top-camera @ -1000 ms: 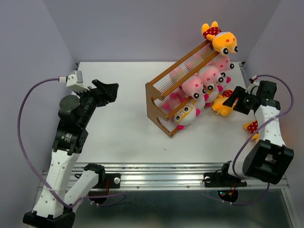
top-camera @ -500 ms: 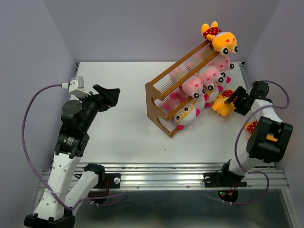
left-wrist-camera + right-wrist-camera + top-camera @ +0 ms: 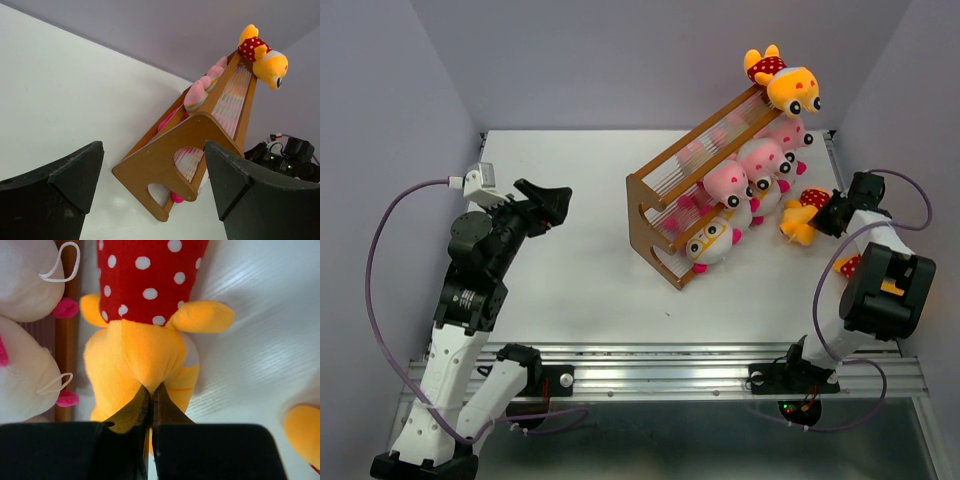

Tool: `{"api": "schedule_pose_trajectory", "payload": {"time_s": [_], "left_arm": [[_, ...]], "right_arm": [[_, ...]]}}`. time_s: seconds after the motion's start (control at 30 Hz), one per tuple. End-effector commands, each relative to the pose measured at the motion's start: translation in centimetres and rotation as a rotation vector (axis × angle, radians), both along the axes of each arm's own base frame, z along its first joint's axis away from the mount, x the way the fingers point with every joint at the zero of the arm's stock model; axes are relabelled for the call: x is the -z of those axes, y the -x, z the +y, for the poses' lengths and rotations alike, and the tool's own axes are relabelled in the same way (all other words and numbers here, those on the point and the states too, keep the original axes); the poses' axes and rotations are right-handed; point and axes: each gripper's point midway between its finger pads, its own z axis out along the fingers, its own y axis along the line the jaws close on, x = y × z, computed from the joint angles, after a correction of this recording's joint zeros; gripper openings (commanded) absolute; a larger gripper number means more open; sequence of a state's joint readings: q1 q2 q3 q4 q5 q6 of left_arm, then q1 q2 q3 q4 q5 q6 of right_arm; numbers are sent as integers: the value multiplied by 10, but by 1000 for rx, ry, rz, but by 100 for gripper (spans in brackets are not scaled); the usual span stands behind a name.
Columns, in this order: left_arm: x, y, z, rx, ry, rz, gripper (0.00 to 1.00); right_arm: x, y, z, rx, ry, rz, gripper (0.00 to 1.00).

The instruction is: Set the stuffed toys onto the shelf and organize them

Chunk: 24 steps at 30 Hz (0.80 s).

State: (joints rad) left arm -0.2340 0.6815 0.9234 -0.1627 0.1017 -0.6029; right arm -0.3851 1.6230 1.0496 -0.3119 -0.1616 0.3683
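Observation:
The shelf (image 3: 636,195) stands tilted at the table's back right, and shows from its side panel (image 3: 170,150) in the left wrist view. On it are a yellow-orange stuffed toy (image 3: 788,85) at the top, pink ones (image 3: 728,182) below and a white-faced one with glasses (image 3: 712,240) at the near end. My right gripper (image 3: 820,213) is shut on another yellow-orange toy in red polka dots (image 3: 145,330), pinching its plush just right of the shelf. My left gripper (image 3: 552,200) hovers open left of the shelf, nothing between its fingers (image 3: 75,175).
A further yellow-orange toy (image 3: 850,265) lies on the table by the right arm, partly hidden, its edge showing (image 3: 302,432) in the right wrist view. White plush bodies (image 3: 22,380) with pink feet crowd the shelf's right side. Walls close in on three sides.
My right gripper has closed on the yellow-orange toy beside the shelf, and the toy has shifted slightly right. The left arm swung a little early on, then held still.

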Motion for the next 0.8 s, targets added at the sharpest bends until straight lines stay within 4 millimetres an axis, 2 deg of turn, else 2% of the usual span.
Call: {"api": "schedule_pose_trajectory", "payload": {"time_s": [0.0,0.03,0.17,0.2,0.27,0.3,0.4,0.43,0.57,0.6,0.67,0.7,0.77], "left_arm": [[-25,9,-6,50,5,-102,93],[-27,11,-9,69,6,-115,93],[-39,17,-21,151,7,-184,93],[-48,19,-23,165,8,-219,93],[-52,21,-31,215,1,-232,93],[-57,23,-36,245,-3,-246,93],[-67,25,-43,297,-7,-273,93],[-70,26,-45,308,-5,-277,93],[-83,27,-54,366,2,-310,93],[-91,29,-56,376,10,-323,93],[-94,27,-61,409,16,-326,93],[-100,27,-65,435,28,-330,93],[-106,28,-70,469,38,-340,93]], "right_arm": [[-62,-4,-23,-14,208,-143,1],[-87,-3,-22,-31,242,-201,1],[-137,1,-17,-118,354,-324,1],[-158,7,-17,-132,407,-371,1],[-184,13,-21,-106,467,-426,1],[-208,19,-23,-89,517,-469,1],[-251,29,-26,-55,605,-559,1],[-273,30,-26,-50,633,-609,1],[-327,32,-16,-89,691,-744,1],[-350,34,-10,-128,740,-787,1],[-372,36,14,-260,741,-861,1],[-393,41,44,-438,775,-938,0],[-402,52,76,-645,795,-986,1]]}}
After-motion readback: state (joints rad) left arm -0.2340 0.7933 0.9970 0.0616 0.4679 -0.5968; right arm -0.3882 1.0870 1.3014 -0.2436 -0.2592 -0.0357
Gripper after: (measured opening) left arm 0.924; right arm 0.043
